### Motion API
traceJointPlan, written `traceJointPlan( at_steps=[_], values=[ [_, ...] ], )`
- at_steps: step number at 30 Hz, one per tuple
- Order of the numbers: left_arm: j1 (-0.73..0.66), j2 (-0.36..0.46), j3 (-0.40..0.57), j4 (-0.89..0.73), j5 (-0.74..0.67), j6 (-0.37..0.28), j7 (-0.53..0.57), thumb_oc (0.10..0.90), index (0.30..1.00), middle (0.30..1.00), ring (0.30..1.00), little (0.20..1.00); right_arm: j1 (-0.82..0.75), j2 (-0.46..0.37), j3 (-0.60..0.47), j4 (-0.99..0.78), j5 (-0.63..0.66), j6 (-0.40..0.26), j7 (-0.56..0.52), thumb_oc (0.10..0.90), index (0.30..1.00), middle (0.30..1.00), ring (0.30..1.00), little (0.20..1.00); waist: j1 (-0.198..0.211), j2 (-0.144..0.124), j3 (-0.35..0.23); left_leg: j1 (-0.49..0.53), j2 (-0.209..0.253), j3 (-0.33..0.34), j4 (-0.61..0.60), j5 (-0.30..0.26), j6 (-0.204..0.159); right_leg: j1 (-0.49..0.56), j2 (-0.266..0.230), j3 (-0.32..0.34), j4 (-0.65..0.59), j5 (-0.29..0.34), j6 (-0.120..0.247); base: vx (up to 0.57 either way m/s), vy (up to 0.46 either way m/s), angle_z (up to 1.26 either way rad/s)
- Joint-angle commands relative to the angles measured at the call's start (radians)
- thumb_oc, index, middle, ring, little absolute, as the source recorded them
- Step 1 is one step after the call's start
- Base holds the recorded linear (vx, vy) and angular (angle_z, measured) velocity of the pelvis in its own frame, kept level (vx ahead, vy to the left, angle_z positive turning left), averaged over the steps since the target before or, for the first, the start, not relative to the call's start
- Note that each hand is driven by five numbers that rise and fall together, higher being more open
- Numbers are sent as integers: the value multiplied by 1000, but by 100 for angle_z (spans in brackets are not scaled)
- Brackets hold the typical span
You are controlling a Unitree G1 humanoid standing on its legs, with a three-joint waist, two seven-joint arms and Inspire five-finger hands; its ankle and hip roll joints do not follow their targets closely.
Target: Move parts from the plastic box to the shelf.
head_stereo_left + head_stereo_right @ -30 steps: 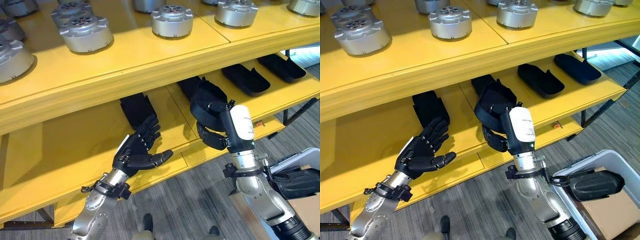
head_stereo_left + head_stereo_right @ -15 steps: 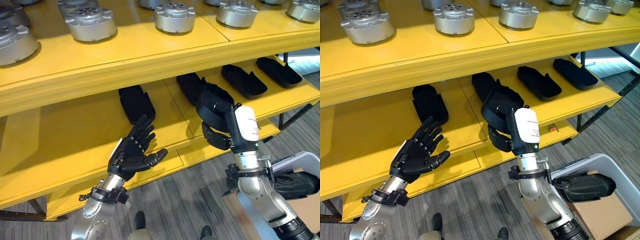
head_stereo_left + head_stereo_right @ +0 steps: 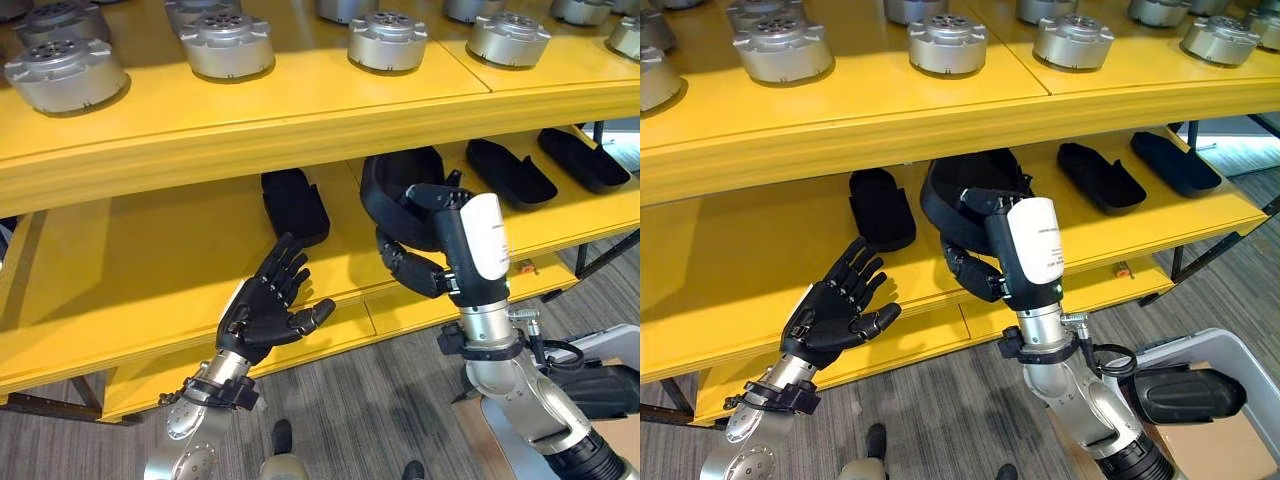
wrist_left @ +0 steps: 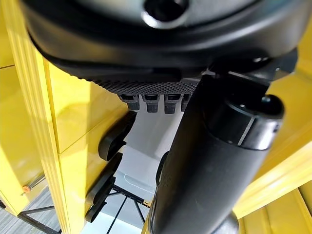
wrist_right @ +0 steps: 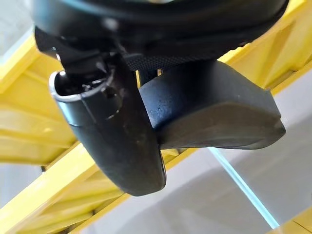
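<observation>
Raised since earlier, right hand (image 3: 975, 272) grips black part (image 3: 962, 192) at shelf (image 3: 760, 262).

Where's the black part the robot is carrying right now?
The black part is gripped in the right hand, held at the lower shelf opening, just right of a black part lying on that shelf.

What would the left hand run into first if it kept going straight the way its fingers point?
Probably the black part lying on the lower shelf. The open left hand points up and into that shelf, roughly at the part. Depth is unclear, so the fingers could touch the shelf board first.
</observation>
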State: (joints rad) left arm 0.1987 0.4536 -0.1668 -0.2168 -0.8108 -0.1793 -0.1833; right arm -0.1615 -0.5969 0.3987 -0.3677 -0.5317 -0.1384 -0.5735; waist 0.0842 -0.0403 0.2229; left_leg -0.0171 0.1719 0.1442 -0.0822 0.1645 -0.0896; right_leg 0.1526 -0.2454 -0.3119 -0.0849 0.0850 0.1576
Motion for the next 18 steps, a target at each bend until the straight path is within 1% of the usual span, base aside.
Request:
traceJointPlan(
  at_steps=[1, 8, 13, 16, 18],
  values=[
    [-99, 18, -32, -94, 17, -114, -4, 900, 1000, 1000, 1000, 1000, -202, 2, -26, -113, -46, -79, -114, 400, 300, 300, 300, 300, 8, 17, -79, 129, 66, 83, -5, -109, -21, -8, -3, -21, -2, -11, 1, 0, 0, 0],
    [-109, 19, -42, -93, 8, -102, 14, 900, 1000, 1000, 1000, 1000, -260, 15, 37, -74, -42, -68, -51, 400, 300, 300, 300, 300, 25, 21, -74, 132, 62, 67, -5, -104, -19, 4, 1, -29, 4, -20, -9, 13, 25, 3],
    [-104, 16, -46, -86, -2, -106, 25, 900, 1000, 1000, 1000, 1000, -280, 20, 58, -70, -53, -92, -31, 400, 300, 300, 300, 300, 34, 23, -66, 131, 54, 57, -5, -103, -15, 4, 1, -31, 6, -20, -10, 33, 115, 5],
    [-106, 13, -58, -82, 9, -120, 32, 900, 1000, 1000, 1000, 1000, -315, 28, 83, -66, -60, -113, -4, 400, 300, 300, 300, 300, 47, 19, -52, 129, 26, 57, 6, -120, 1, -5, -16, -28, 5, -7, 0, 29, 269, 5],
    [-123, 13, -73, -66, 22, -130, 28, 900, 1000, 1000, 1000, 1000, -341, 41, 96, -51, -78, -128, -11, 400, 300, 300, 300, 300, 54, 15, -40, 118, 2, 55, 26, -139, 17, -14, -34, -21, 3, 7, 15, 13, 291, 9]
  ],
)
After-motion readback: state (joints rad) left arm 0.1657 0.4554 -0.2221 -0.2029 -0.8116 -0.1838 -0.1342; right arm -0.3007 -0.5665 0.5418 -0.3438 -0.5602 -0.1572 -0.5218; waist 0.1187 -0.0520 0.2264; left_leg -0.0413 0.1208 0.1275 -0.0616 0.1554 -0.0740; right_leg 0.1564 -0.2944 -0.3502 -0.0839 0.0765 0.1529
